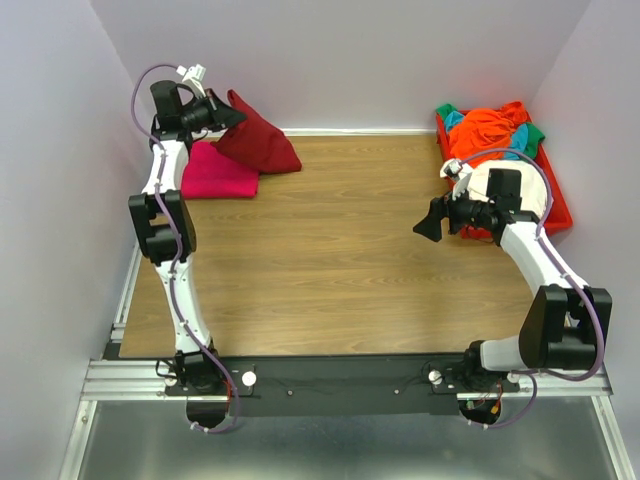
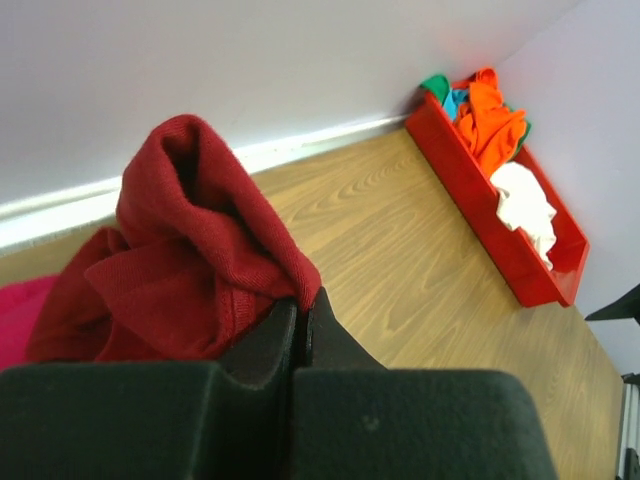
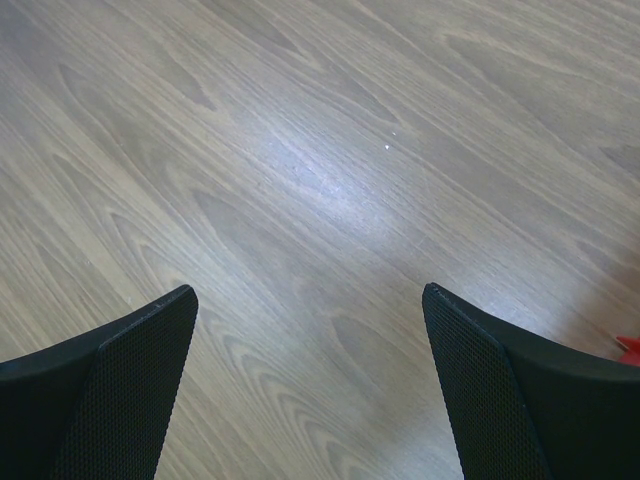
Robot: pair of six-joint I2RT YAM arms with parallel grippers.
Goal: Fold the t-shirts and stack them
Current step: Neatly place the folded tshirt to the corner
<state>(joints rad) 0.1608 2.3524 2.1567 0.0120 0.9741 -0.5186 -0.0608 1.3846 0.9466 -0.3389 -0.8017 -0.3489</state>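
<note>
The room has pale purple walls and a brown wooden surface in the middle. Seen from above, the dark red shirt is far back at about 11 o'clock, close to the back wall. The left pincer has its two black fingers squeezed tight on a fold of this shirt. The left wrist camera shows the cloth bunched up in a tall lump right at the closed tips. The lower part of the shirt looks like it rests on the surface, but I cannot tell for sure. The pink shirt lies flat just beside it, at about 10 o'clock. The dark red one seems to touch its back edge. Over at 2 o'clock a red tray sits by the right wall. It is full of soft shirts in a heap. An orange shirt is on top, with a green shirt and a teal shirt peeking out at the far end. A cream shirt lies nearer the front end of the tray. The right pincer is at about 3 o'clock, just beside the tray and pointing toward the middle. Its fingers are spread wide and there is nothing between them. The right wrist camera shows only bare wood in the gap. The two arms are well apart, one on each side.
</note>
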